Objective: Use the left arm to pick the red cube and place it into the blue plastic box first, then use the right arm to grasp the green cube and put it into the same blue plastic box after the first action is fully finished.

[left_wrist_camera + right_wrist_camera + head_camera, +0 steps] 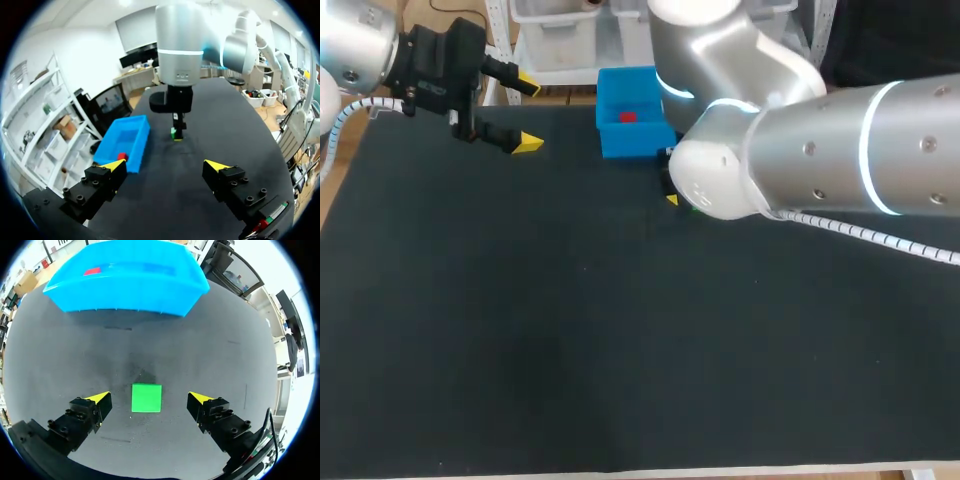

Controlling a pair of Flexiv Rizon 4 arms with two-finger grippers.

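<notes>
My right gripper (148, 398) was wide open with the green cube (146, 401) between its fingers, untouched. The red cube (627, 117) lay in the blue box (635, 141). My left gripper (528, 114) was open and empty

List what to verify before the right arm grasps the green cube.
1. Red cube lies inside blue plastic box: ok.
2. Left end effector open, empty, apart from the box: ok.
3. Green cube on the table, between the open fingers of the right end effector: ok.
4. Both fingers touching the cube: not ok, gaps either side.
5. Table between cube and box bare: ok.
</notes>
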